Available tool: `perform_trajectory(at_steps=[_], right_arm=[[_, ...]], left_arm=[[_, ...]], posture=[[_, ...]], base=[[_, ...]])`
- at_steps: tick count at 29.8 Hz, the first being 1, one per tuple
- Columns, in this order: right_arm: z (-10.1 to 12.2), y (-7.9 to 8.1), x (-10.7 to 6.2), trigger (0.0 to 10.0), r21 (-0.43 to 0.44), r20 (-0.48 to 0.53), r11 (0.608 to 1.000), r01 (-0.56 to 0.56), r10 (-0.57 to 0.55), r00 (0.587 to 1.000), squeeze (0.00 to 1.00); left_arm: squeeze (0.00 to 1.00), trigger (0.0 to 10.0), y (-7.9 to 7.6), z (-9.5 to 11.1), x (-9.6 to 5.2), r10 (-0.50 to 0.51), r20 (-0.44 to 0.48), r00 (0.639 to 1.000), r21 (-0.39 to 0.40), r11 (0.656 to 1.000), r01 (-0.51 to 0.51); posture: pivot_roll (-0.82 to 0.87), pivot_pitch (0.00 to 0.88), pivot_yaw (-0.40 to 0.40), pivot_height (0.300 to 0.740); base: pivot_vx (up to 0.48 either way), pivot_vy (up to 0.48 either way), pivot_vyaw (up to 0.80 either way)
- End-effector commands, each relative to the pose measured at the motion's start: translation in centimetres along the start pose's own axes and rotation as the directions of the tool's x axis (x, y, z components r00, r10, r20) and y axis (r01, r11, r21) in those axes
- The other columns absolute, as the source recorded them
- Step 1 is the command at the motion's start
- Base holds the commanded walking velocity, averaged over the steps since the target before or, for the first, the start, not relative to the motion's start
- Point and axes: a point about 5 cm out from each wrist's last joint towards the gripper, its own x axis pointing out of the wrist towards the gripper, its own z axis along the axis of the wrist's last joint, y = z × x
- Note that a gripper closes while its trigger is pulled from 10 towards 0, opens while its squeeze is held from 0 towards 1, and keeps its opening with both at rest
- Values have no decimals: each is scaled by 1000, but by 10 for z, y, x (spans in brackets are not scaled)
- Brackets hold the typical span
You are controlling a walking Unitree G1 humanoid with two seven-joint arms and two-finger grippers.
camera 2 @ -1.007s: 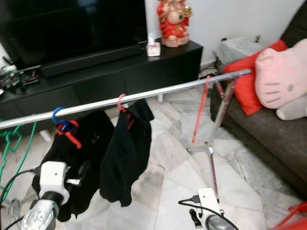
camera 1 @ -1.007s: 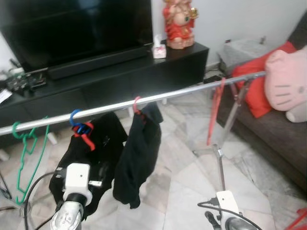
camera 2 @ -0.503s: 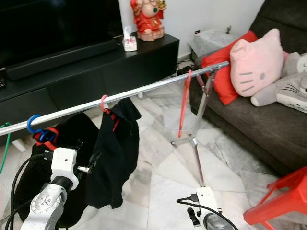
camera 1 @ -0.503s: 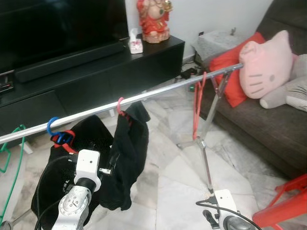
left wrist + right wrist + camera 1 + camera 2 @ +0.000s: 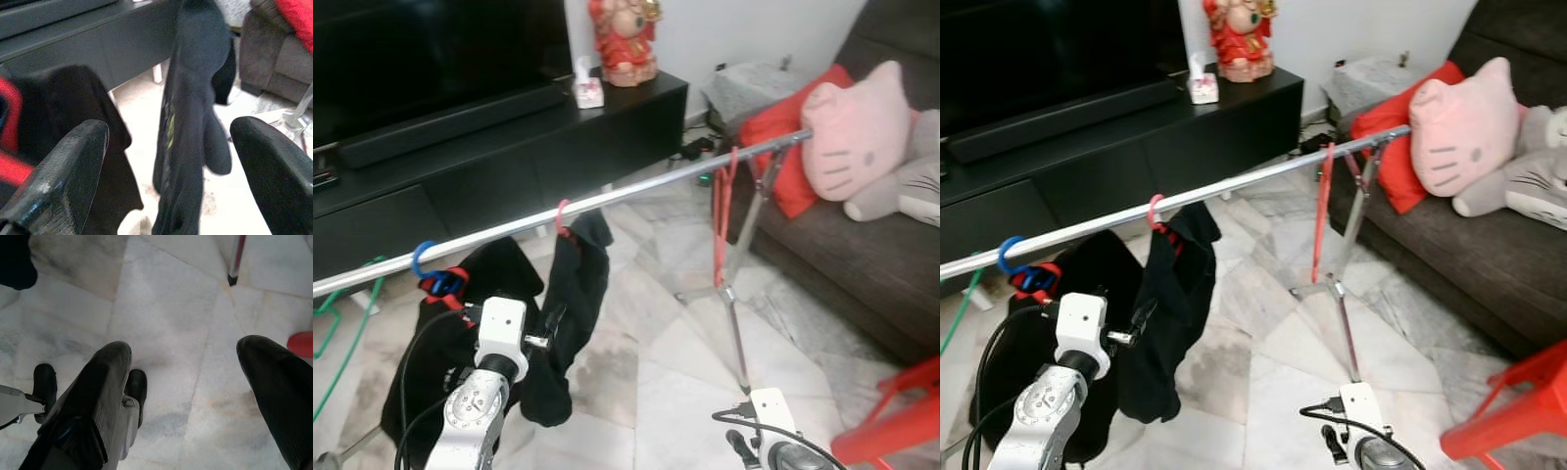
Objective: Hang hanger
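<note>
Raised closer, left gripper (image 5: 168, 161) faces black garment (image 5: 195, 122) under rail (image 5: 607, 201).

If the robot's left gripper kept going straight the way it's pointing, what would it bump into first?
Most likely the black garment hanging from the pink hanger on the rail. The left gripper is open with that garment centered ahead, though depth is hard to judge.

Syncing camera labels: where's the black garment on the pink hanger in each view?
Left eye: black garment hangs left of centre.
Right eye: same place.
Left wrist: straight ahead of the open left pincer.
Right wrist: a dark patch, cannot tell.
Shared landmark: black TV cabinet behind it.
</note>
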Motion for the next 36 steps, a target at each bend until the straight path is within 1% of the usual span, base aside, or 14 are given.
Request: perform_trajectory(at_steps=[1,8,10,13,15,18,21,34,36], right_arm=[[-2,2,0,10000,8,-4,1000,-5,5,1000,0],[-2,1,0,10000,4,-5,1000,-6,6,1000,0],[-2,1,0,10000,-24,-19,1000,-12,11,1000,0],[-2,1,0,10000,-16,-17,1000,-17,17,1000,0],[-1,2,0,10000,-7,-13,1000,-19,19,1000,0],[-1,2,0,10000,-26,-17,999,-23,23,1000,0],[-1,2,0,10000,-1,-7,1000,-20,20,1000,0],[0,2,0,10000,-12,-8,1000,-21,21,1000,0],[0,2,0,10000,-14,-8,1000,-21,21,1000,0]], left_arm=[[0,10000,1,-3,1,2,-21,1000,3,1000,-2],[0,10000,-1,-3,2,-1,-19,1000,-2,1000,1],[0,10000,-1,-4,1,-10,-21,1000,-3,1000,10],[0,10000,-2,-5,1,-15,-25,1000,-3,1000,14],[0,10000,-2,-5,1,-14,-26,1000,-3,1000,14],[0,10000,-2,-6,1,-16,-29,999,-1,1000,16],[0,10000,-1,-5,1,-15,-29,999,0,1000,14],[0,10000,-3,-7,1,-29,-36,999,0,1000,29],[0,10000,-2,-7,0,-33,-37,999,5,999,33]], posture=[[-101,0,44,740],[-99,0,41,740],[-94,0,37,740],[-96,0,38,740],[-96,0,38,740],[-95,0,37,740],[-92,0,37,740],[-91,0,37,740],[-93,0,36,740]], base=[[0,0,0],[0,0,0],[298,0,-703],[305,0,-529],[311,0,0],[310,0,0],[310,0,0],[310,0,0],[0,0,0]])
